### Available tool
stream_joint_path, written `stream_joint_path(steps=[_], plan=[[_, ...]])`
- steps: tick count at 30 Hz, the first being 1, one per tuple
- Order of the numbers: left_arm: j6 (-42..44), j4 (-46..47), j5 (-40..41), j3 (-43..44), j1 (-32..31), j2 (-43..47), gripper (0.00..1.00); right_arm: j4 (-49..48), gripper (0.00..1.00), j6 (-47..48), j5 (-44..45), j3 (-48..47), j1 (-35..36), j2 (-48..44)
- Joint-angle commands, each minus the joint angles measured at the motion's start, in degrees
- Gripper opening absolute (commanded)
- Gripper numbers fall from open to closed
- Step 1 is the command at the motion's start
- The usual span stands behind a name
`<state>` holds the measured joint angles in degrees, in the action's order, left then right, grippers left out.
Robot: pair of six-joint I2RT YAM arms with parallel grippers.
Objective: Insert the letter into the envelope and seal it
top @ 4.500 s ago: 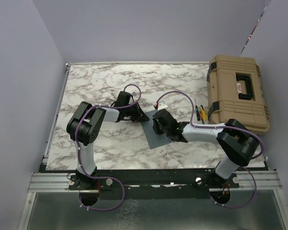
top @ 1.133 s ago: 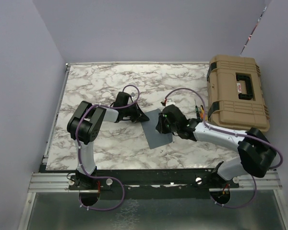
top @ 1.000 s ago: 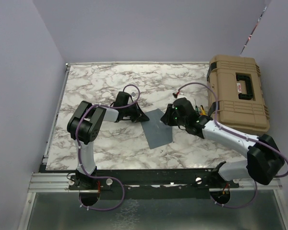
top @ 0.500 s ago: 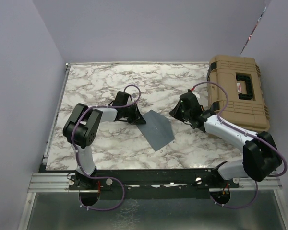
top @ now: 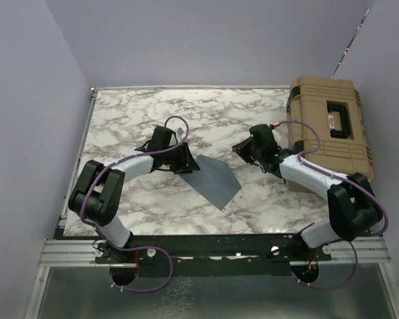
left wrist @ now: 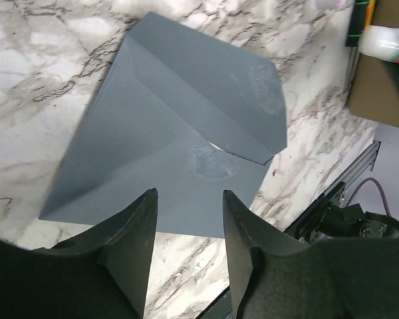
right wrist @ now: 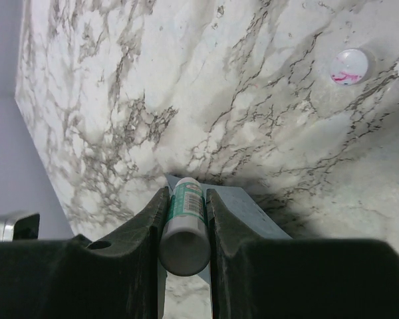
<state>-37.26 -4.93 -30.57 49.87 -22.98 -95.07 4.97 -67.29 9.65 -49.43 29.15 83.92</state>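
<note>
Envelope [top: 216, 179] is flat on the marble table [top: 133, 119] approx mid-table, flap open, shiny smear near the flap tip. Left gripper [left wrist: 187, 196] sits right at its left corner, fingers apart w/ nothing btwn them, can't tell if it's touching. Right gripper [right wrist: 186, 191] is off to the envelope's right, clamped on a glue stick [right wrist: 186, 229]. Tan case [top: 329, 126] far right.

Left claw [left wrist: 188, 199] stands parted and empty, right claw [right wrist: 186, 193] clamps a glue stick [right wrist: 185, 229]
</note>
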Motion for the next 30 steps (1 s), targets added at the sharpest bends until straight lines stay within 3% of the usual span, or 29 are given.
stream_joint_path(steps=[1, 8, 13, 19, 25, 30], plan=[[-0.2, -0.6, 1.3, -1.3, -0.2, 4.4, 0.47, -4.0, 0.04, -12.1, 2.5, 0.7, -0.3, 4.7], [-0.2, -1.1, 1.1, -1.0, -0.1, 5.7, 0.51, -9.1, 0.04, -19.1, 2.4, 3.6, -0.3, 8.7], [0.1, -1.1, 1.1, -0.2, -0.2, 4.9, 0.52, -11.3, 0.10, -23.1, 1.1, 7.3, -0.3, 10.1], [0.5, -1.2, 1.0, 0.6, -0.1, 3.2, 0.53, -7.1, 0.24, -25.3, 2.3, 8.0, -0.4, 10.3], [0.9, -1.1, 0.9, 2.0, -0.2, 1.7, 0.55, 3.8, 0.60, -25.6, 5.7, 6.4, -0.4, 7.3], [1.4, -1.2, 1.1, 2.7, -0.1, 0.6, 0.44, 7.7, 0.64, -20.7, 5.9, 7.1, -0.4, 2.6]])
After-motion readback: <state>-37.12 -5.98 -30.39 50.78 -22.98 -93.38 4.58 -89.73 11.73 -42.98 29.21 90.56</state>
